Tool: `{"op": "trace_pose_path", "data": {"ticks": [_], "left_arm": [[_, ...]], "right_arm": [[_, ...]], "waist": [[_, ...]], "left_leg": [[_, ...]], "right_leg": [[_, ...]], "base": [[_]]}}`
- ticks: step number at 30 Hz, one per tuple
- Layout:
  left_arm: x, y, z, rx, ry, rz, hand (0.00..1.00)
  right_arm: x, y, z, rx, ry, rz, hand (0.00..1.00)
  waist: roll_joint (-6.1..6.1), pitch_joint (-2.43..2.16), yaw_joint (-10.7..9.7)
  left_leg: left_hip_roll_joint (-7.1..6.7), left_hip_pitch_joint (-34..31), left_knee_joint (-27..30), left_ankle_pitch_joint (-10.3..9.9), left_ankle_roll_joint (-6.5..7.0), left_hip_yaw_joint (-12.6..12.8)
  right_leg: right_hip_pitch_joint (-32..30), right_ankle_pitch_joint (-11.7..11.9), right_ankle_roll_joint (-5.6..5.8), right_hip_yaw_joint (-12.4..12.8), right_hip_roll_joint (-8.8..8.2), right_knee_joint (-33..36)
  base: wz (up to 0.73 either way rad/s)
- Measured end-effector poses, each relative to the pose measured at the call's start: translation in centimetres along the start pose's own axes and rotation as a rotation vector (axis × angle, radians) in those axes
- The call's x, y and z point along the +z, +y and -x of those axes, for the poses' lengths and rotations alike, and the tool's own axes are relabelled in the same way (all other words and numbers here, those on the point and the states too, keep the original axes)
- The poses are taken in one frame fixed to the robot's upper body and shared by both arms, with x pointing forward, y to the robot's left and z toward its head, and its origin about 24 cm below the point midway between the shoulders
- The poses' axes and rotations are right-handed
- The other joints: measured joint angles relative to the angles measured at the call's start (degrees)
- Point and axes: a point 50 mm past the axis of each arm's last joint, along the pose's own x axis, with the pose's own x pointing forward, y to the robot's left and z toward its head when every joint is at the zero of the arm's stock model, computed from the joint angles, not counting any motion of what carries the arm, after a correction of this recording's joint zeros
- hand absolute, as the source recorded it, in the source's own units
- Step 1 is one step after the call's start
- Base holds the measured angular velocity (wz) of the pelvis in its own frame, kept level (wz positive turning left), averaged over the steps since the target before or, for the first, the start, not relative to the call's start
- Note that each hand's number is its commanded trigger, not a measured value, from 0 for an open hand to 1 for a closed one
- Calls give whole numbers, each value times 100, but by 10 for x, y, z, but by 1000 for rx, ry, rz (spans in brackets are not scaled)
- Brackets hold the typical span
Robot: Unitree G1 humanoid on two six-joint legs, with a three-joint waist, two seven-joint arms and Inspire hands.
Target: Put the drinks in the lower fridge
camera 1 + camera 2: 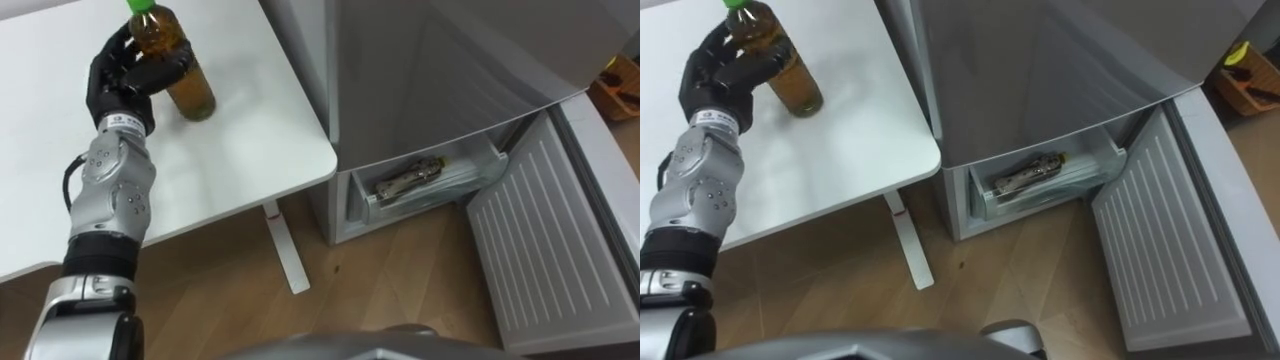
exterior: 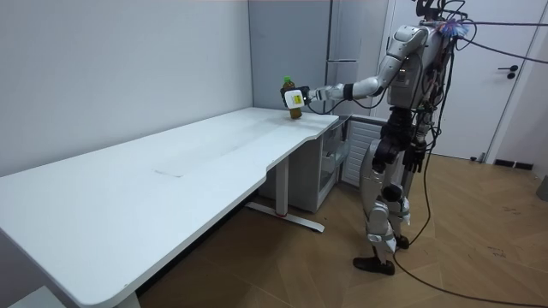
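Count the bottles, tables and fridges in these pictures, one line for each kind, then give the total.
Bottles: 2, a held bottle in the left hand and a lying bottle in the lower drawer
Tables: 1, the table
Fridges: 1, the fridge
Total: 4

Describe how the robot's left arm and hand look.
The left hand is black, with a white square plate on its back and a white printed band at the wrist. The forearm is a rounded silver shell with small round recesses, a black cable beside it and a black cuff below.
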Motion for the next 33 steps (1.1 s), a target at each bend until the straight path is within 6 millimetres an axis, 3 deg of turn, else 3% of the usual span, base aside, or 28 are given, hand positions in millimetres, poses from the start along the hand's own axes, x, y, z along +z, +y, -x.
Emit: {"op": "trace_pose_path", "data": {"ticks": [20,29,33], "left_arm": [[-2,0,0,0,41,13,100],[-3,-3,0,-13,39,2,100],[-5,-12,1,-52,42,-33,100]], "right_arm": [[9,1,0,13,-24,14,0],[20,3,0,14,-51,59,0],[37,4,1,11,-124,67,0]], "waist": [[61,-4,-11],[89,-23,9],[93,-26,63]], "left_leg": [[-5,-35,7,1,-1,-41],[-5,-148,70,1,0,-112],[-5,-240,127,2,2,-158]], "right_leg": [[1,1,-1,1,-5,-16],[-61,1,-1,-56,-8,-1],[-96,1,-1,-62,-10,-7]], "base": [[0],[2],[5]]}}
